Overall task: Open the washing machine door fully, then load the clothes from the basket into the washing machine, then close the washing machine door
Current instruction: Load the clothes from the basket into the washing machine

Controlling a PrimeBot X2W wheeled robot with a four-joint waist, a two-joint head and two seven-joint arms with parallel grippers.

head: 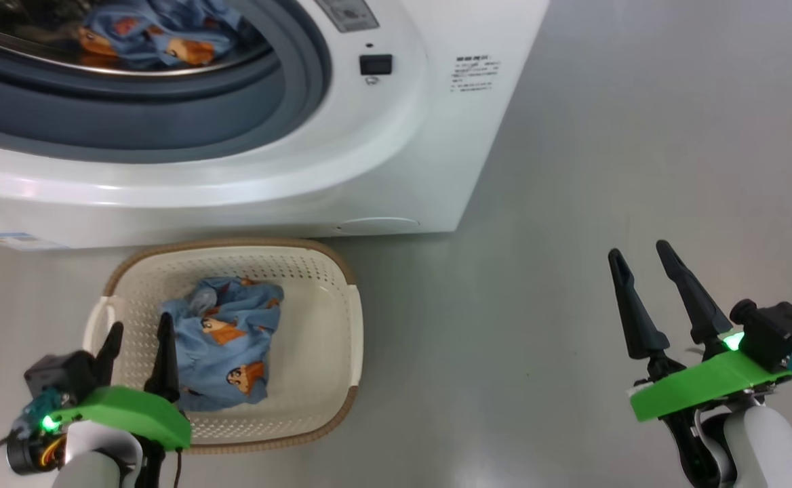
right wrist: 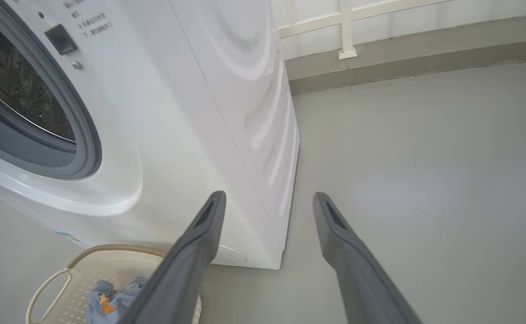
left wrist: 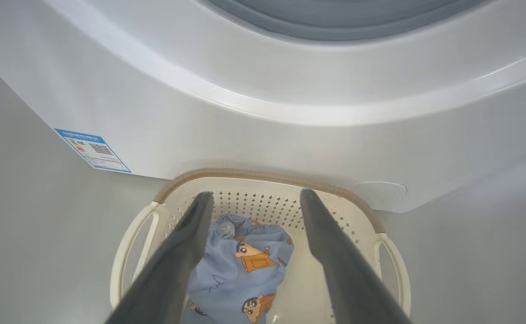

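Smooth grey floor, with a big white front-loading washing machine standing on it. Your left gripper hangs over the cream perforated plastic basket, jaws wide and empty, with the light-blue cartoon-print clothes below, between the fingers. Your right gripper is spread wide and empty, over floor well apart from the basket.

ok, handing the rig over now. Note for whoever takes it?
Left gripper: open, empty, over the basket, by the basket garment.
Right gripper: open, empty, over the floor right of the washer.
Done: washer mouth open; drum garment loaded.
To do: load the basket garment, close the door.
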